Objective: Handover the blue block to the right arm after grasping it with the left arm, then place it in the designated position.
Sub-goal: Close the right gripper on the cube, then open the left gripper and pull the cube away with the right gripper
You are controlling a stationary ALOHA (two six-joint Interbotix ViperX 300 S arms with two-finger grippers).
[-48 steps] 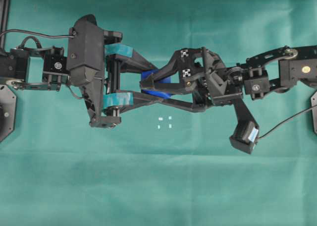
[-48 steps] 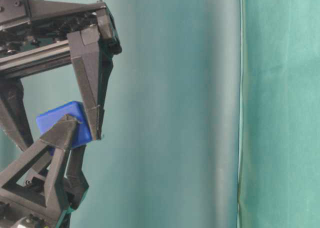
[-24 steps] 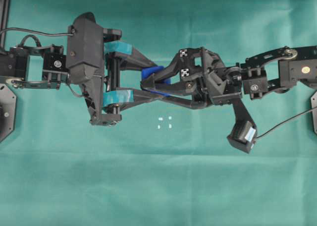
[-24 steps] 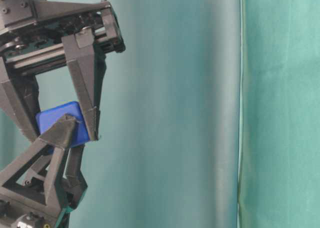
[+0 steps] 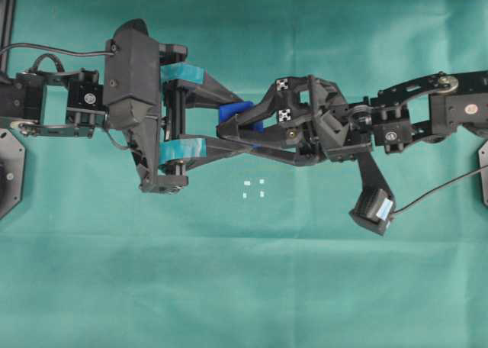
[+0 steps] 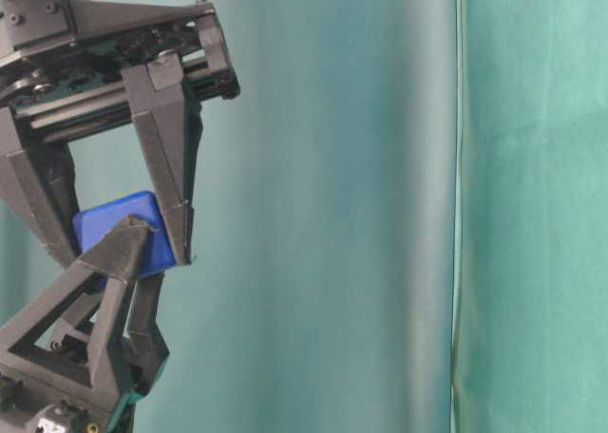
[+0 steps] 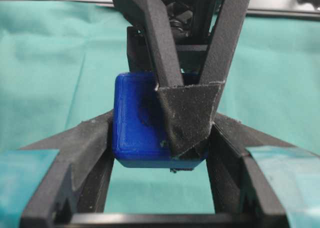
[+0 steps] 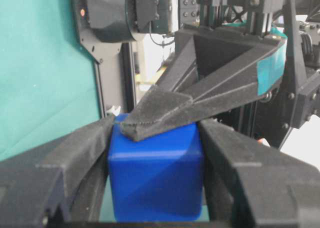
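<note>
Both tools meet mid-air over the green bench point(image 5: 244, 287), each clamped on the block point(image 5: 232, 112). Left tool point(image 5: 229, 125), teal-taped, pinches it from one pair of sides; right tool point(image 5: 232, 127), plain black, grips it across the other pair, fingers crossing the left ones. From overhead a fair patch of blue shows between the fingers. In the table-level view, the block point(image 6: 122, 232) is half covered by finger tips, and both arms are cropped. The white marks point(image 5: 253, 189) lie on the cloth just beside the tools, uncovered.
</note>
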